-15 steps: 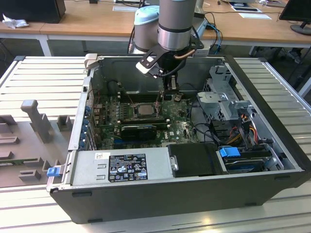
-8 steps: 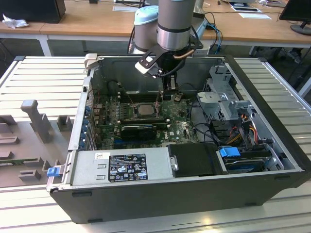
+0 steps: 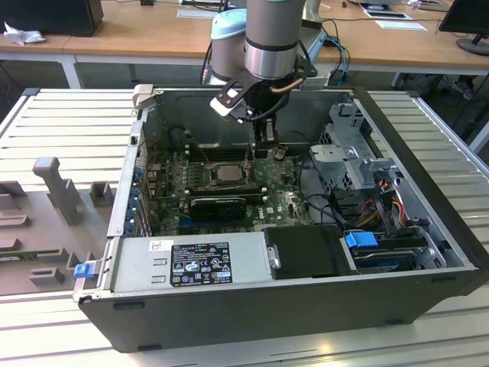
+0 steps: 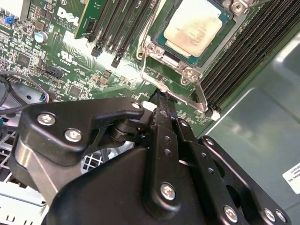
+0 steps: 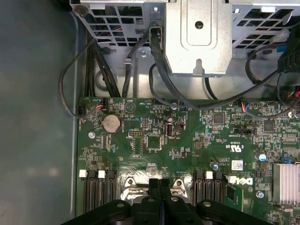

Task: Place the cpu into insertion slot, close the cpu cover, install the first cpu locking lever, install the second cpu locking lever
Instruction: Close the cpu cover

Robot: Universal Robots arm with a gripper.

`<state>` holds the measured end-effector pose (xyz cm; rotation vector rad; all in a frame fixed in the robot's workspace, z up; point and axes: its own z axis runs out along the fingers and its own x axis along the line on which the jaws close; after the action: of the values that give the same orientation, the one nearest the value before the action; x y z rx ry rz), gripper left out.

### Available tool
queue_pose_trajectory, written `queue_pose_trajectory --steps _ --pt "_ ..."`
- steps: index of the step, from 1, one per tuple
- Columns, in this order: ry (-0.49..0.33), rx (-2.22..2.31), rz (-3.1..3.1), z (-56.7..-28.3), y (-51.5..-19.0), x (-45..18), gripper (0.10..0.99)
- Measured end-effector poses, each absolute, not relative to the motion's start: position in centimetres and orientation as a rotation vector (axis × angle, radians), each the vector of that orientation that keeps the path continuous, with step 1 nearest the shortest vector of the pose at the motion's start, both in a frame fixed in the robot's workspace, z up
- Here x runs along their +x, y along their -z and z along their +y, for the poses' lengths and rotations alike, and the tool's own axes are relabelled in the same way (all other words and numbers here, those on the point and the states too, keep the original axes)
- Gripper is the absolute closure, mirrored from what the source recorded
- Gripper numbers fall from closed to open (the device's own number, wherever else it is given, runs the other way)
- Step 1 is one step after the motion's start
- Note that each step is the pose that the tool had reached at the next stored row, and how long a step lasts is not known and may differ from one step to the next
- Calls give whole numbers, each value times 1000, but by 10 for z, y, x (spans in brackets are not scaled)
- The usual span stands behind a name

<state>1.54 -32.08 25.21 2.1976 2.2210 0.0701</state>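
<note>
The cpu (image 3: 227, 171) (image 4: 194, 26) lies flat in its socket on the green motherboard, its dull silver top showing. The cpu cover (image 4: 151, 46), a silver frame, lies around it. A wire locking lever (image 4: 200, 93) runs along the socket's edge, and its bent end (image 4: 161, 86) sits right at my fingertips. My gripper (image 3: 265, 144) (image 4: 159, 96) (image 5: 159, 182) hangs inside the case just to the exterior view's right of the socket. It is shut, with the two black fingers (image 4: 164, 126) pressed together. I cannot tell whether they touch the lever.
Black memory slots (image 4: 234, 51) flank the socket. A metal drive cage (image 3: 344, 153) with cables stands at the exterior view's right, and the power supply (image 3: 199, 260) fills the near side. The case walls (image 3: 137, 153) enclose everything. A coin battery (image 5: 111, 123) and a heatsink (image 5: 286, 180) sit on the board.
</note>
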Motion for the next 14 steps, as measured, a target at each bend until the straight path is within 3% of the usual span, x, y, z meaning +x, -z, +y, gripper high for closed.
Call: queue_pose_trajectory --steps 14 --pt "-70 2198 2221 -321 -244 -3 980"
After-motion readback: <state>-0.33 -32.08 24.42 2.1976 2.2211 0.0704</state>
